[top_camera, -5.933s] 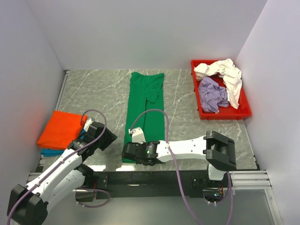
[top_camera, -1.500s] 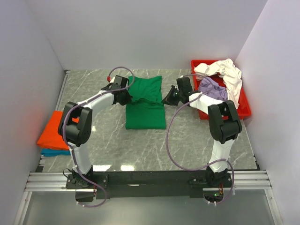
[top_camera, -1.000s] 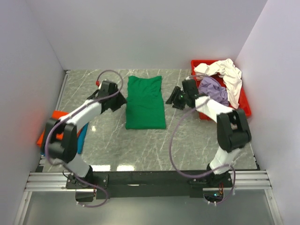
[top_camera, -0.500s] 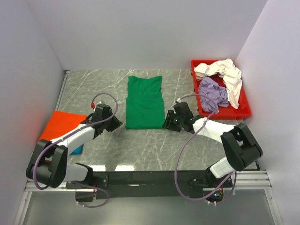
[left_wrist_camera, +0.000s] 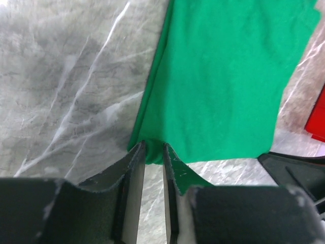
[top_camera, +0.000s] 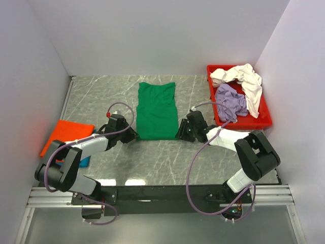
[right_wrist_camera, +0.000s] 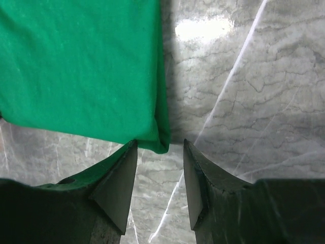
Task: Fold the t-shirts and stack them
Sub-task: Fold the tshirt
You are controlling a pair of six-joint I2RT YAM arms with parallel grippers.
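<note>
A bright green t-shirt [top_camera: 156, 111] lies folded in a flat oblong at the table's middle. My left gripper [top_camera: 134, 136] is at its near left corner, jaws narrow, with the corner of the green cloth [left_wrist_camera: 228, 76] pinched between the tips [left_wrist_camera: 154, 147]. At the near right corner, my right gripper [top_camera: 180, 133] is open; the green corner [right_wrist_camera: 76, 61] pokes between its tips [right_wrist_camera: 160, 145], touching only the left finger. An orange t-shirt [top_camera: 68, 133] lies folded at the left on a teal one [top_camera: 84, 161].
A red tray [top_camera: 218, 121] at the back right holds a crumpled cream-white t-shirt [top_camera: 244, 79] and a lavender one [top_camera: 231, 101]. White walls close in the left, back and right. Grey marble table [top_camera: 152, 157] lies bare in front of the green shirt.
Both grippers have come from beside the green shirt's far half down to its near corners. The left jaws have narrowed onto the corner; the right jaws have narrowed slightly.
</note>
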